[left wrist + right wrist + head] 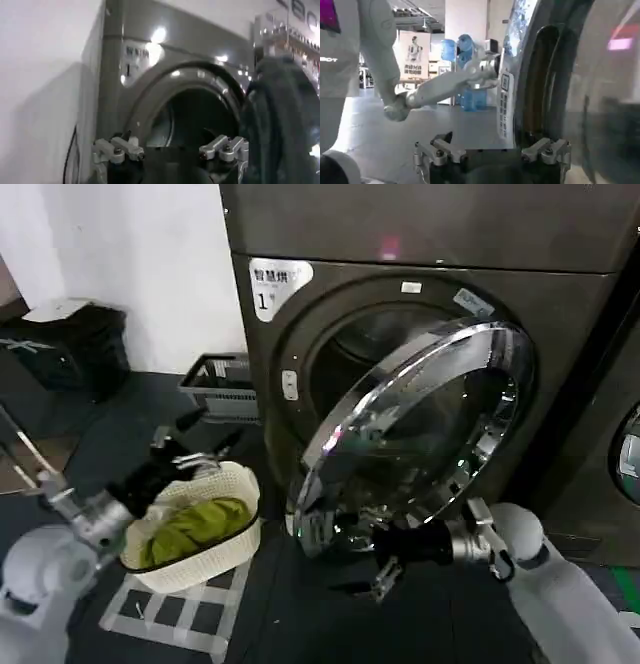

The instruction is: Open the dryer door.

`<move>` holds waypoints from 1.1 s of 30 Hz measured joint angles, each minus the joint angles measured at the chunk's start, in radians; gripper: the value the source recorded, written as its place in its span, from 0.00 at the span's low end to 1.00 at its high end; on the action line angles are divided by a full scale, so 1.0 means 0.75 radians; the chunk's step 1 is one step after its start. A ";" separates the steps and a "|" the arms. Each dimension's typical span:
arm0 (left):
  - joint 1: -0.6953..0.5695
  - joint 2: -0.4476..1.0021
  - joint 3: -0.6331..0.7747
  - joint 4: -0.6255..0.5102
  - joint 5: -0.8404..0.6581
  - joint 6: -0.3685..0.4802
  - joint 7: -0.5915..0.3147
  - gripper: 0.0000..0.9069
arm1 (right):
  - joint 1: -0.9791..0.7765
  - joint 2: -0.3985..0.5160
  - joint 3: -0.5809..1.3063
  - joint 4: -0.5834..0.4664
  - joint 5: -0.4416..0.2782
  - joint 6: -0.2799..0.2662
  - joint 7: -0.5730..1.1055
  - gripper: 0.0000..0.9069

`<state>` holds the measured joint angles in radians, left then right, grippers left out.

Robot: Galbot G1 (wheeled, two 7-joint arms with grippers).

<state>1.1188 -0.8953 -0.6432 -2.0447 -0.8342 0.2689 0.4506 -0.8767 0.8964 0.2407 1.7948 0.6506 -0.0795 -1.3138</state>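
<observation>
The dryer door [415, 439] was judged heavy, stiff and slippery on its shiny rim, best taken by the edge at about 7 o'clock, away from the glass that could break. It was seen swung partly out from the dark machine [560, 364], round, with a wide chrome ring around dark glass. The right gripper [385, 576] was held just under the rim with fingers apart, and the left gripper [190, 446] was kept open over the basket [240, 484] at 9 o'clock.

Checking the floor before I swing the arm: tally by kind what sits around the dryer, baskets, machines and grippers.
Baskets: 2, white basket with green laundry, grey crate.
Machines: 2, the dryer, dryer door ajar, and a neighbouring machine.
Grippers: 2, left gripper, right gripper.
Total: 6.
</observation>
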 joint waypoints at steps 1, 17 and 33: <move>-0.021 0.017 0.030 0.014 -0.007 -0.001 0.001 1.00 | -0.018 -0.003 0.018 0.005 0.000 0.001 -0.005 1.00; -0.373 0.022 0.459 0.208 -0.017 0.024 0.120 1.00 | -0.385 0.008 0.463 0.112 -0.035 0.045 -0.037 1.00; -0.544 -0.024 0.706 0.234 -0.015 0.063 0.224 1.00 | -0.604 0.186 1.039 0.105 -0.126 0.062 0.027 1.00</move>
<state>0.7111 -0.9133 -0.1140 -1.8693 -0.8451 0.3162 0.6186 -1.3294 1.0361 1.0197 1.8733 0.5560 -0.0333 -1.2939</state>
